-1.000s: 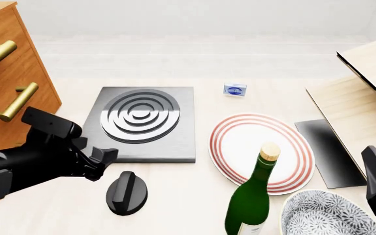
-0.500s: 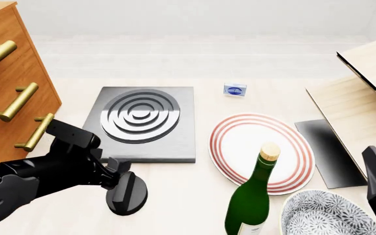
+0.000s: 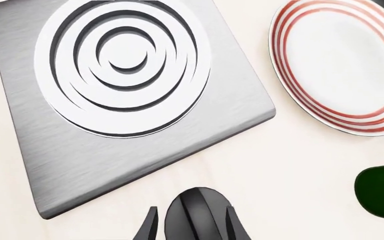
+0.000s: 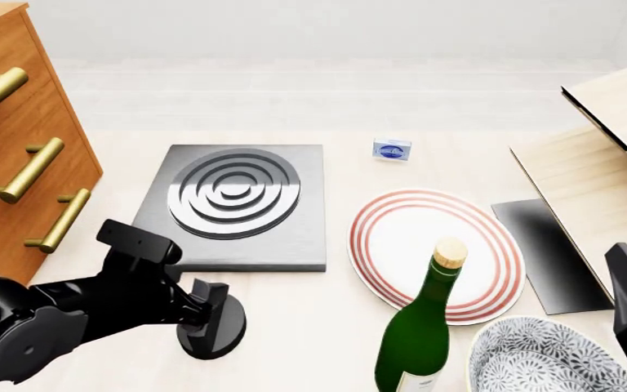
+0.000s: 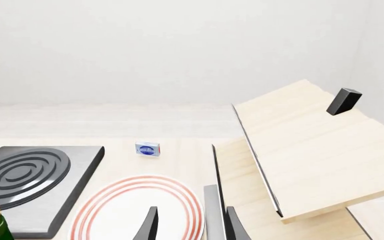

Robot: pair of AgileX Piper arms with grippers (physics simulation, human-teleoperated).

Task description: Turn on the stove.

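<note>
Bottle (image 4: 420, 331) beside knob (image 4: 218, 322), fingers (image 3: 150, 227) apparently straddling.

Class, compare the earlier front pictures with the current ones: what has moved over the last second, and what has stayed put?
The left gripper has swung down and rightward from beside the stove to the knob; its fingers now sit on either side of the knob's ridge. Whether they grip it yet cannot be told. The knob, stove, plate, bottle and right gripper are unchanged.
</note>
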